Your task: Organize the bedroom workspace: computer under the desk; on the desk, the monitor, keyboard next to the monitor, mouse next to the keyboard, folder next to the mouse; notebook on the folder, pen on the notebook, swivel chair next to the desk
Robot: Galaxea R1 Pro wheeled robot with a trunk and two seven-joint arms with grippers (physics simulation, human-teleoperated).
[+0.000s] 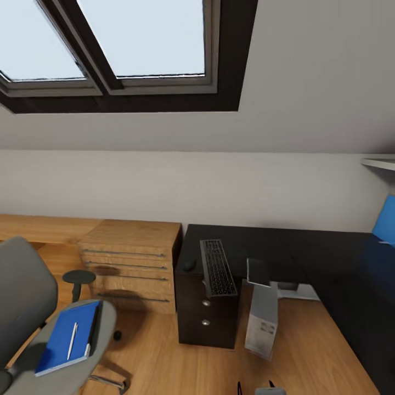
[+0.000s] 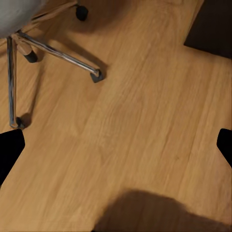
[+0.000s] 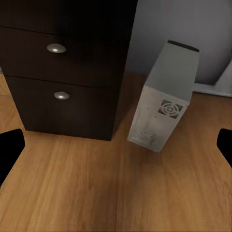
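Note:
The black desk [image 1: 307, 247] fills the centre and right. On its left end lies the keyboard [image 1: 218, 267], and the mouse [image 1: 189, 265] sits just left of it. The grey-white computer [image 1: 262, 315] [image 3: 164, 99] stands on the floor beside the desk's drawers [image 3: 63, 72]. At lower left the swivel chair [image 1: 24, 291] carries the blue folder [image 1: 63, 340] with the white pen [image 1: 72, 341] on it. A dark strip along the folder's edge may be the notebook; I cannot tell. My left gripper [image 2: 116, 145] is open above the floor near the chair's base [image 2: 53, 50]. My right gripper [image 3: 116, 145] is open, facing the computer.
A light wood cabinet [image 1: 131, 258] with drawers stands against the wall left of the desk. A bright blue panel [image 1: 387, 219] is cut off at the right edge above the desk; I cannot tell whether it is the monitor. Wooden floor [image 1: 181, 367] lies between chair and desk.

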